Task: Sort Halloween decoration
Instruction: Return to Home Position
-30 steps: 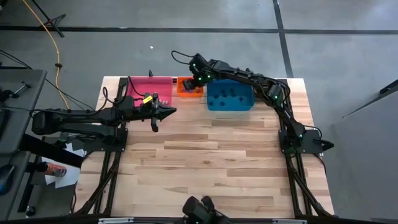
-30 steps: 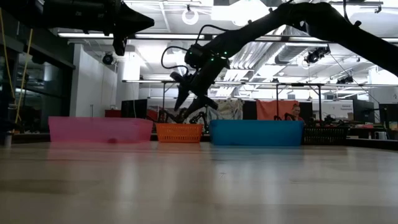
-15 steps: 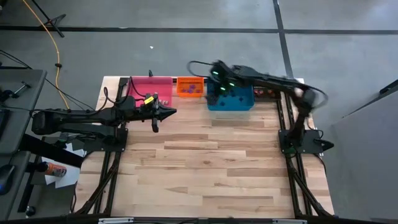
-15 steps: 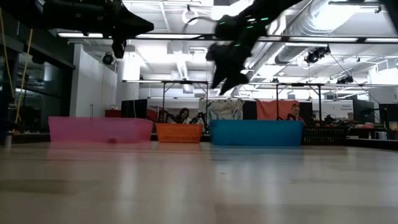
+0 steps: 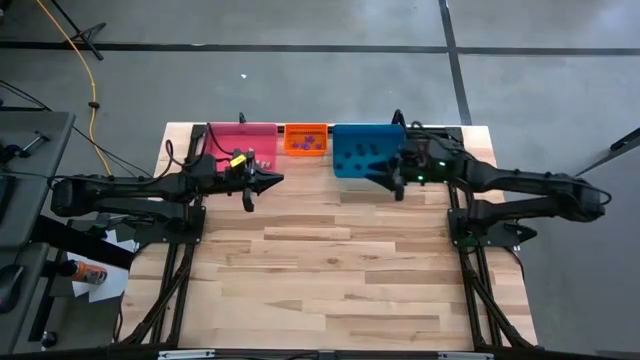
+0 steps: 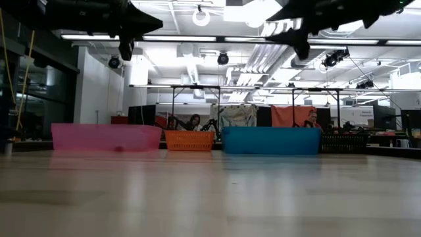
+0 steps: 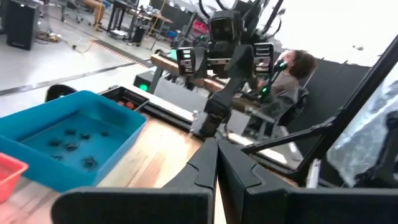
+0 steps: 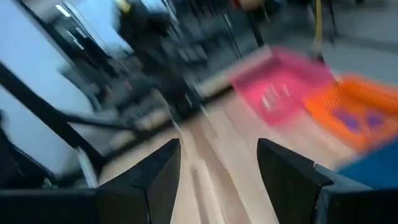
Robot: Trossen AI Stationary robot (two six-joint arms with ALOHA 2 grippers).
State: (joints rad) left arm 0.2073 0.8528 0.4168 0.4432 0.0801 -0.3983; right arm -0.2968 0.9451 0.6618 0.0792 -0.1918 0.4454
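The tiny trinkets lie in the bins along the far edge: purple ones in the orange bin (image 5: 307, 141) (image 8: 351, 118), black ones on the blue bin's floor (image 5: 366, 156) (image 7: 73, 145). My left gripper (image 5: 277, 179) (image 7: 215, 149) (image 6: 156, 25) is shut and empty. It hovers high off the table just in front of the pink bin (image 5: 241, 145), pointing right. My right gripper (image 5: 372, 172) (image 8: 217, 155) (image 6: 273, 36) is open and empty. It hovers high over the blue bin's near edge, pointing left.
The pink, orange and blue bins stand in a row at the table's far edge. A black bin (image 6: 345, 141) (image 7: 126, 99) sits to the right of the blue one. The bare wood tabletop (image 5: 340, 270) stretches toward the near edge. People sit in the room behind the table.
My right gripper has swung away from above the orange bin, toward the table's right and nearer edge, and risen. It has tipped from slanting down to level and now points left over the blue bin.
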